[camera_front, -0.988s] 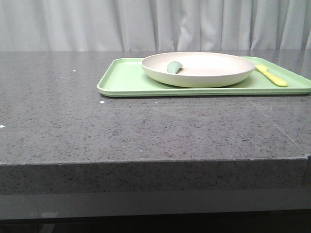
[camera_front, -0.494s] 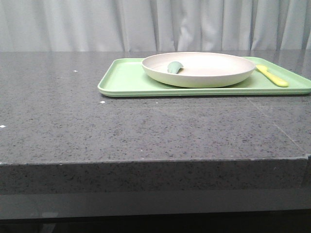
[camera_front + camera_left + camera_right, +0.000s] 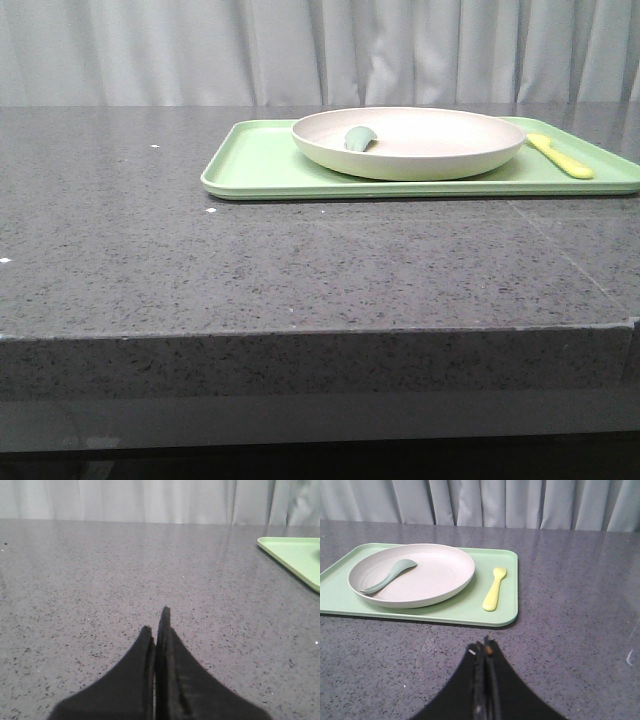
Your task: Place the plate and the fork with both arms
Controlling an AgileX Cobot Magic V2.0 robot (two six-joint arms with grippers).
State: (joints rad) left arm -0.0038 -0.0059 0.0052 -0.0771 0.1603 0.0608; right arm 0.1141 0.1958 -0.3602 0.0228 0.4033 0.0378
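Observation:
The cream-white plate [image 3: 408,143] sits on the light green tray [image 3: 260,165] at the back right of the table, with a teal-green spoon [image 3: 358,138] lying in it. The pale yellow fork [image 3: 560,155] lies on the tray just right of the plate. In the right wrist view the plate [image 3: 430,575], the spoon [image 3: 387,576] and the fork [image 3: 494,589] show ahead of my right gripper [image 3: 485,647], which is shut and empty over bare table. My left gripper [image 3: 156,622] is shut and empty over bare table, far left of the tray [image 3: 295,560]. Neither gripper shows in the front view.
The grey speckled stone table [image 3: 300,260] has its front edge near the camera. A pale curtain [image 3: 320,50] hangs behind the table.

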